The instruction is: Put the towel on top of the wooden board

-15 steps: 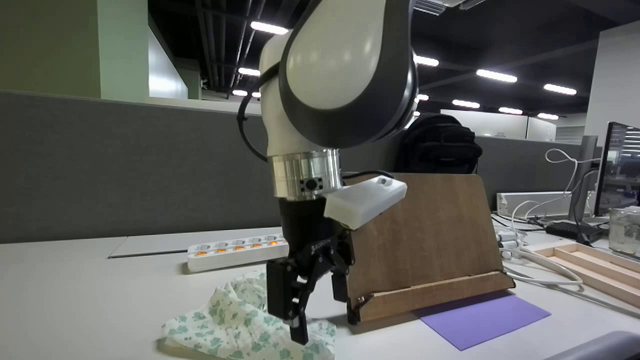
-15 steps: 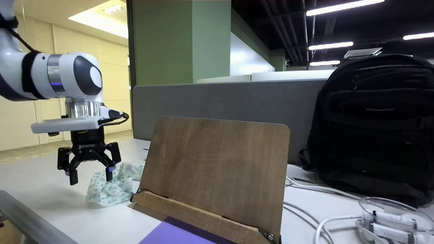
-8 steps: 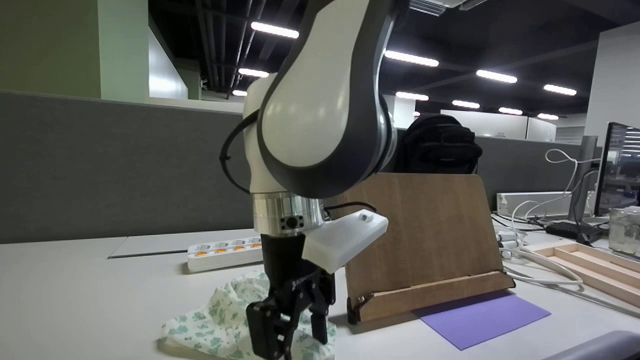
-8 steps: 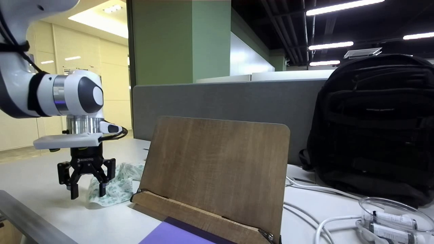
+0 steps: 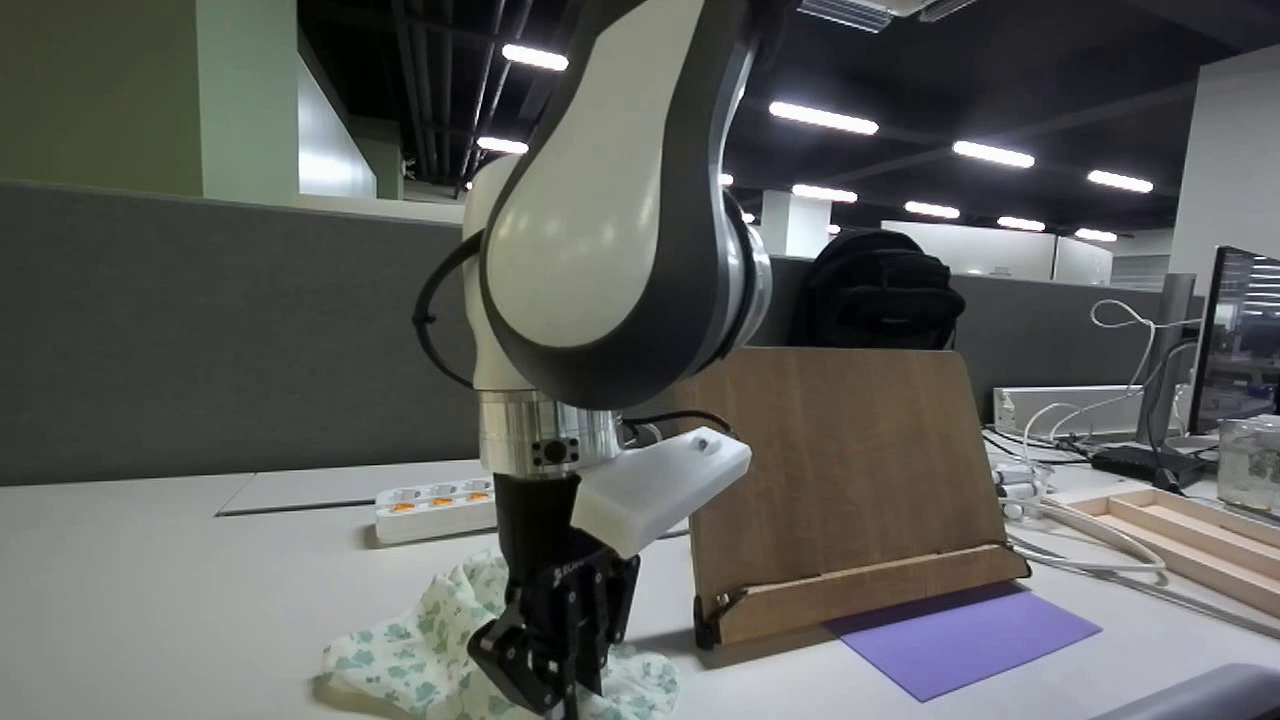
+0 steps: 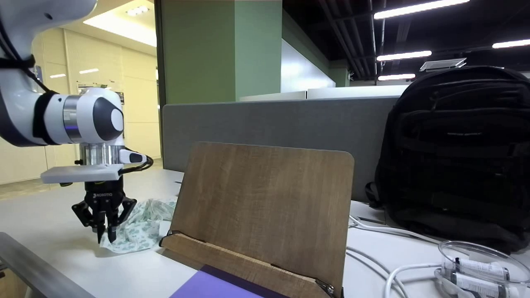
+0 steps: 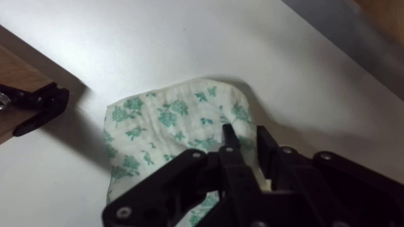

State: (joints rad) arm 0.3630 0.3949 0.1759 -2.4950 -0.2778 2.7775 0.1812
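A white towel (image 5: pixel 440 640) with green flower print lies crumpled on the table, also seen in an exterior view (image 6: pixel 143 227). Beside it the wooden board (image 5: pixel 850 460) leans back on its stand with nothing on it; one lower corner of the board (image 7: pixel 15 71) enters the wrist view. My gripper (image 6: pixel 106 241) points down at the towel's near edge. In the wrist view the gripper (image 7: pixel 244 127) has its fingers a narrow gap apart, and cloth of the towel (image 7: pixel 170 116) shows in that gap. Whether both fingers touch the cloth is unclear.
A purple sheet (image 5: pixel 965 640) lies in front of the board. Behind the towel is a white power strip (image 5: pixel 435 510). A black backpack (image 6: pixel 459 157), cables and a glass dish (image 6: pixel 484 265) stand past the board. A wooden tray (image 5: pixel 1190 540) sits further off.
My gripper has come down onto the towel's near edge. Its fingers have moved from wide apart to close together. The towel's edge has shifted slightly; the board has not moved.
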